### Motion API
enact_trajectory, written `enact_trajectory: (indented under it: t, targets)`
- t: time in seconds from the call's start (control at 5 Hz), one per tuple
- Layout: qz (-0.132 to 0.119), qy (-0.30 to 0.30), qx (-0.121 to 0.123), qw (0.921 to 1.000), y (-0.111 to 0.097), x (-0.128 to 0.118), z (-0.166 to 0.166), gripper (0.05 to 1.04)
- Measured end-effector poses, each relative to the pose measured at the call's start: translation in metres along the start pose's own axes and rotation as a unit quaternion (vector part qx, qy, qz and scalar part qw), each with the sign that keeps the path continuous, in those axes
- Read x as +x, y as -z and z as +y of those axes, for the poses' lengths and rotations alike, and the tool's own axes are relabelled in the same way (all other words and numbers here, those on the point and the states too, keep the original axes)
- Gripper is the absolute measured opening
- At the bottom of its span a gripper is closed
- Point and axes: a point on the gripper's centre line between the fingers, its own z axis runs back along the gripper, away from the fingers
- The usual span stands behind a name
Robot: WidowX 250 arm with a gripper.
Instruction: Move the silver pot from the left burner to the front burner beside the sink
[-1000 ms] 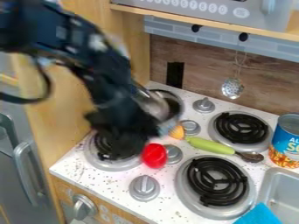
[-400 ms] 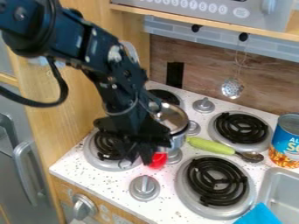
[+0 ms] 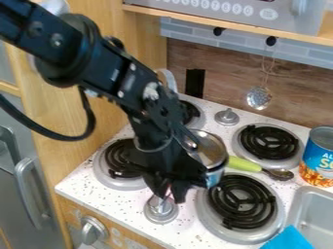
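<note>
gripper (image 3: 168,195), above a ridged grey knob (image 3: 160,209) near the counter's (image 3: 114,199) front edge: narrowly closed, holding the shiny round metal pot (image 3: 213,155) at its side, presumably by a hidden handle, to keep it roughly level; pot raised mid-counter, beside the black spiral coil (image 3: 241,201); green-handled spoon (image 3: 243,164) behind; cylindrical can (image 3: 319,158) by the sink's (image 3: 296,202) back corner, presumably clear of the burners.

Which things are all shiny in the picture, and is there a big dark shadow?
In the camera view, light glints off the pot and hanging ladle; the gripper and burner coils look dark because they are black; no big shadow stands out on the white stovetop.
</note>
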Motion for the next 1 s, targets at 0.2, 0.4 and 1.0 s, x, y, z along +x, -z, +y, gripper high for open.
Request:
enact_trajectory:
  t: [0.2, 0.4, 1.0]
  targets:
    - [0.003, 0.021, 0.006, 0.9998, 0.020, -0.008, -0.017, 0.401]
    - [0.004, 0.034, 0.011, 0.9993, 0.033, -0.014, -0.028, 0.401]
    - [-0.005, 0.047, 0.018, 0.9987, 0.065, -0.005, -0.050, 0.401]
